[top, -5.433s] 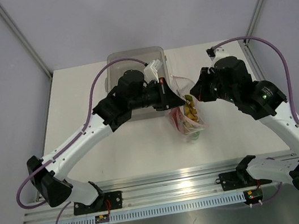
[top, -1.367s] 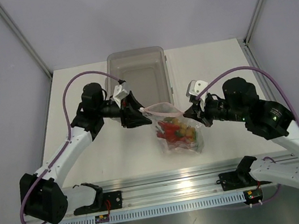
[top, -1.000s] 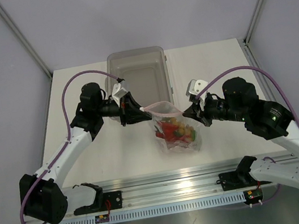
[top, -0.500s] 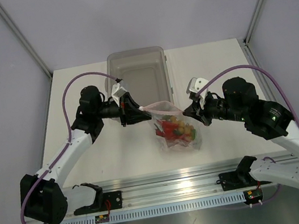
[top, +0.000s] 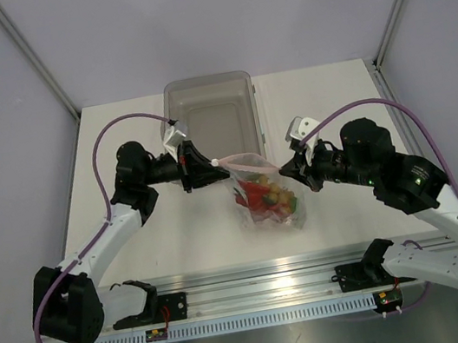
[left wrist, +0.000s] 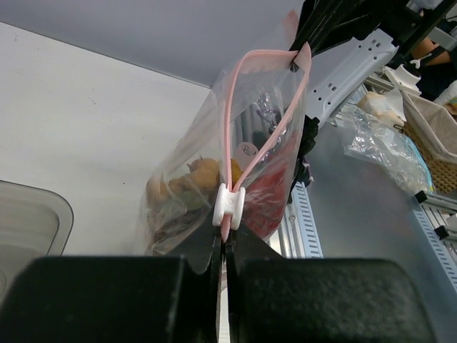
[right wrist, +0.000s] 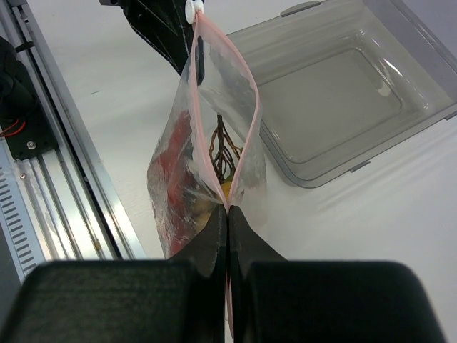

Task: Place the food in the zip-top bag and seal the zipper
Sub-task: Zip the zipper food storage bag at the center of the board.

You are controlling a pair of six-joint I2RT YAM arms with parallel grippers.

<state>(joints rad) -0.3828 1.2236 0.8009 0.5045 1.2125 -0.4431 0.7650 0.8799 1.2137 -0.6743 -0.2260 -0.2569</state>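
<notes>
1. Zip-top bag (top: 264, 190): clear, crinkled, strung mouth-up just in front of the tray's (top: 166, 103) near right corner. Whether its bottom touches the worktop (top: 186, 231) cannot be told.
2. Zipper (left wrist: 230, 121): pink strip, its 2 sides bowed apart into an open loop. The white slider (left wrist: 229, 204) sits at the end nearer the tray's front wall.
3. Food (top: 269, 200): inside the bag; red lobster (top: 254, 194) and yellow-tan balls (top: 284, 199) show through the plastic.
4. Left fingers (left wrist: 207, 254): together, clamped on the zipper just behind the slider.
5. Right fingers (right wrist: 214, 239): together, pinching the zipper's opposite end, farther from the tray.
</notes>
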